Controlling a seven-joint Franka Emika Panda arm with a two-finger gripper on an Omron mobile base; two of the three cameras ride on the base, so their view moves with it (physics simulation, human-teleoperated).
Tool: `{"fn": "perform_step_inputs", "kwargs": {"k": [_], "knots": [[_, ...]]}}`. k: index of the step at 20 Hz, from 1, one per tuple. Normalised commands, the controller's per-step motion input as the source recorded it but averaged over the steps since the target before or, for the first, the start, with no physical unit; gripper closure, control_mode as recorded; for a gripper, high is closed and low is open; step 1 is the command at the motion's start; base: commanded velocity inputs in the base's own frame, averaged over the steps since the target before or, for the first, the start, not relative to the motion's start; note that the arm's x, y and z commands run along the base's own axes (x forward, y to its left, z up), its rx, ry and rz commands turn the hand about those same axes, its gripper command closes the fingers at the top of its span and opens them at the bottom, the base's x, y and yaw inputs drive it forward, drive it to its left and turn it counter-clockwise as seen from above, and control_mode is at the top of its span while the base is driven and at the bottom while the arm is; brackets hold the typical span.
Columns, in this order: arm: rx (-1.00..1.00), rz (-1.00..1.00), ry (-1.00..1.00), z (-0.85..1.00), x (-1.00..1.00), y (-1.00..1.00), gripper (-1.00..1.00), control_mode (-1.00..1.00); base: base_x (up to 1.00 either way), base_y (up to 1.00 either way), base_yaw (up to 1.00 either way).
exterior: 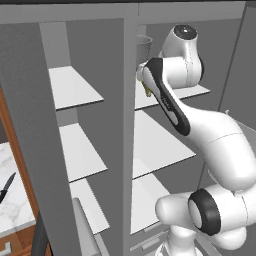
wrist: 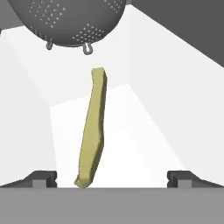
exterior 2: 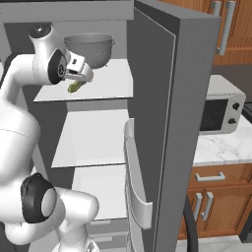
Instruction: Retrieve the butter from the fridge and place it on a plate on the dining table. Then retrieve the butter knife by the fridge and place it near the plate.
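— Reaching into the fridge (exterior 2: 162, 98) now, is it? Where's the butter (wrist: 92, 127)?

— On the upper white shelf (exterior 2: 110, 81), towards its front edge, with a grey colander (exterior 2: 91, 47) standing just behind it. From the hand view the stick lies lengthwise between the two fingertips (wrist: 41, 178), nearer the left one.

— Has the gripper (exterior 2: 81, 74) got hold of it?

— No. Its jaws stand as wide apart as they go, with nothing between the pads yet. It hangs just above the stick.

— What could spoil it from here?

— The stick is thin and off-centre in the gap. If the jaws close as they sit, I reckon one finger meets it first and shoves it sideways, or turns it, instead of pinching it. Coming down too far could press the tips against the shelf. And the colander is close; pushing forward might nudge it.

— And the butter knife (exterior: 7, 187)?

— Lying on the marble table (exterior: 15, 205) beside the fridge, near its edge, untouched.
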Motion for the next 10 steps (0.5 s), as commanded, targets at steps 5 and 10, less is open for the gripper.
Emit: {"fn": "perform_step_inputs", "kwargs": {"k": [5,10], "knots": [[0.00,0.00,0.00,-0.13,0.37,0.00,-1.00,-1.00,0.00,0.00,0.00],[0.00,0.00,0.01,0.00,0.39,0.02,-1.00,-1.00,0.00,0.00,0.00]]}}
